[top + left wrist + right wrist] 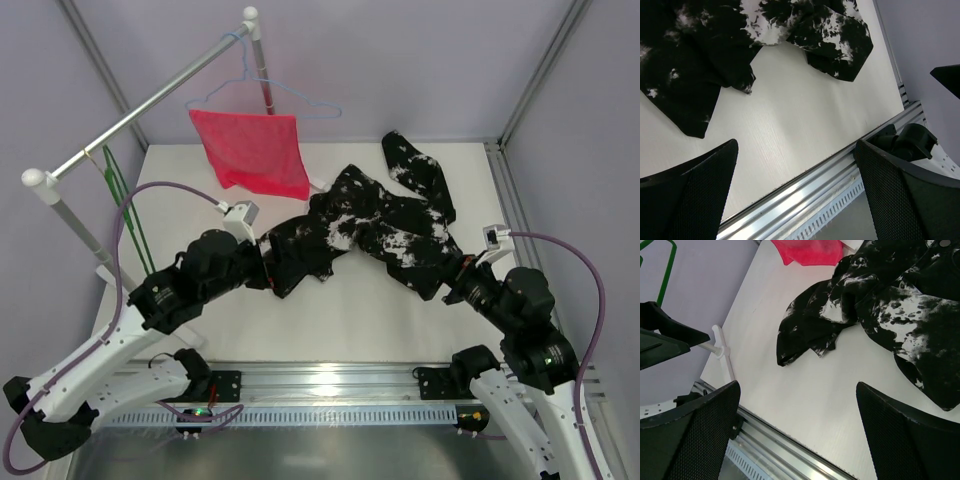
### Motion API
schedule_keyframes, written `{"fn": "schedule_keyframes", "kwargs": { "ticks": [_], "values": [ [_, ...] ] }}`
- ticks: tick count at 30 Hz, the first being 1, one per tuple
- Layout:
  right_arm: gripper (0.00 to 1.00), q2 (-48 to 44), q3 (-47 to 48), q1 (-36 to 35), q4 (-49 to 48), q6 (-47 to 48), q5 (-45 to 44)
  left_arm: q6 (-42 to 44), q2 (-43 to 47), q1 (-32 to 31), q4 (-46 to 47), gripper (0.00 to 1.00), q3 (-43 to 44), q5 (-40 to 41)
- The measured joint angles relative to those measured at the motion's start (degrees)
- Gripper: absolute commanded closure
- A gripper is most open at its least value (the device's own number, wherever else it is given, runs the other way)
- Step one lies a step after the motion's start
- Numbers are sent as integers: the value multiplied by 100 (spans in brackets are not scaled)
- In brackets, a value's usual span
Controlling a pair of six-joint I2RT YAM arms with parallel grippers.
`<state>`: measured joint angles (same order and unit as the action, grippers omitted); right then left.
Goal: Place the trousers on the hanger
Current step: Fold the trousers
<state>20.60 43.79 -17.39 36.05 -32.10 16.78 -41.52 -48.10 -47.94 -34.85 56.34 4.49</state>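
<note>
green and thin, the hanger (pixel 122 195) hangs from the rail (pixel 150 108) at the far left, well apart from the garment. the left end effector (pixel 796 145) hovers just beside the trousers' left end, its fingers spread wide apart with only bare tabletop (pixel 805 115) between them. the trousers (pixel 380 225) lie crumpled across the middle of the tabletop, black mottled with white, doubled over themselves in several places. they look soft and limp, so a single pinch would probably let the rest sag and trail. thin fabric like this should gather easily between the fingers, but it could slip off a narrow bar unless draped evenly. the best hold is likely a flat outer edge at each end; which end is the waistband i cannot tell from the folds. the right end effector (pixel 798 386) sits at the trousers' right edge, likewise spread wide and holding nothing.
</note>
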Motion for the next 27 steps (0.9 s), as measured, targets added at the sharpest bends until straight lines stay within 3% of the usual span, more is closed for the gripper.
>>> {"fn": "schedule_keyframes", "kwargs": {
  "ticks": [11,20,27],
  "values": [
    [0,479,-26,0,238,-90,-704,31,-50,0,-170,0,39,155],
    [0,2500,83,68,179,190,-2562,184,-723,0,-11,0,120,415],
    [7,3244,-26,732,-319,334,-2732,306,-1648,74,402,0,365,439]
  ]
}}
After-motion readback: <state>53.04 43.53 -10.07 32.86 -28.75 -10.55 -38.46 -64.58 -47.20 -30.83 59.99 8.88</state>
